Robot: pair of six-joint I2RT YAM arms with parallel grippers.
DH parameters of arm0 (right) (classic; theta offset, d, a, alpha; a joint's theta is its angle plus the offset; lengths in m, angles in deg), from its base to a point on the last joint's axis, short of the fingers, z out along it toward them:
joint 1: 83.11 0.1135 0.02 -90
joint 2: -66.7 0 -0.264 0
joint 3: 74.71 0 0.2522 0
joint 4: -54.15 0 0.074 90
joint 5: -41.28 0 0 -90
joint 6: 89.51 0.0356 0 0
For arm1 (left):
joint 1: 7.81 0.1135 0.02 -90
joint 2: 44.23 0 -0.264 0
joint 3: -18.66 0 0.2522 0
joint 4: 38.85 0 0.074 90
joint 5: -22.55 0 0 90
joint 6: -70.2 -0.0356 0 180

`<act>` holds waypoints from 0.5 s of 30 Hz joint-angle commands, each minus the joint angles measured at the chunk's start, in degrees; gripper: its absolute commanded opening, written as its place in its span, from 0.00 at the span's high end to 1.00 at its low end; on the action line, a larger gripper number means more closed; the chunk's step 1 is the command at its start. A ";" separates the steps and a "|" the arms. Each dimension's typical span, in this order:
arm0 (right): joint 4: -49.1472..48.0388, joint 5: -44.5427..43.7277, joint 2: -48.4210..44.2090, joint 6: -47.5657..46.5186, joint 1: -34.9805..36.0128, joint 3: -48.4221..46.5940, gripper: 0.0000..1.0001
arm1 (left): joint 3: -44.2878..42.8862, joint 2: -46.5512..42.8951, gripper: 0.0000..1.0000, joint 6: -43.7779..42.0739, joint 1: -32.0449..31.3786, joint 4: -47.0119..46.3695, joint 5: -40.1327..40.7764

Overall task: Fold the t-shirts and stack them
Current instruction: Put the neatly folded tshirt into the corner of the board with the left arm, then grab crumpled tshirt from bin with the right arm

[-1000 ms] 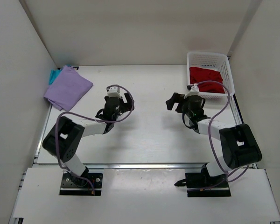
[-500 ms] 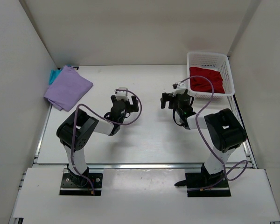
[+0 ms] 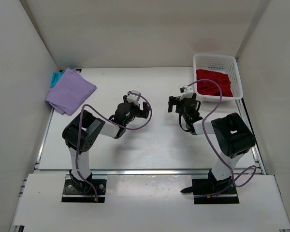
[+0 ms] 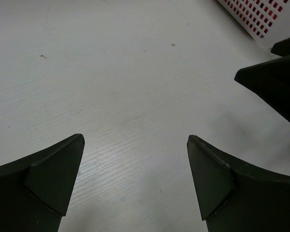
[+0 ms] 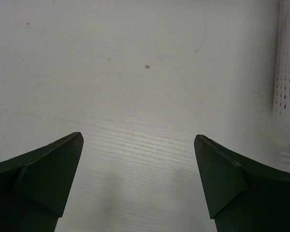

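Observation:
Folded lavender t-shirt [image 3: 70,91] lies at the table's far left, on top of a teal t-shirt [image 3: 54,77] whose edge peeks out. The red t-shirt [image 3: 213,83] sits crumpled inside the white basket [image 3: 217,61] at the far right. My left gripper [image 3: 135,110] [image 4: 135,145] hangs open over bare table near the middle, holding nothing. My right gripper [image 3: 181,103] [image 5: 137,140] is open and empty too, just left of the basket. The two grippers face each other a short gap apart. In the left wrist view the right gripper's dark fingers [image 4: 275,84] show at the right edge.
The basket's lattice wall shows at the top right of the left wrist view [image 4: 261,19] and along the right edge of the right wrist view [image 5: 285,72]. White walls enclose the table on the left, back and right.
The left gripper has swung right toward the table's middle. The right gripper moved left, away from the basket, then held nearly still. Both stayed open.

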 commanded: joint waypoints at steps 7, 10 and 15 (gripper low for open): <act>1.49 -3.48 0.74 0.39 -0.28 -5.42 0.01 | -9.03 1.13 0.01 1.18 1.92 10.37 -6.49; 3.95 0.27 1.88 -1.89 -0.01 -7.62 0.01 | -11.57 1.49 0.01 5.47 2.18 14.08 -2.99; 8.27 1.98 2.85 2.65 -2.91 -10.97 0.00 | -13.60 3.07 0.01 13.37 6.39 18.57 -3.42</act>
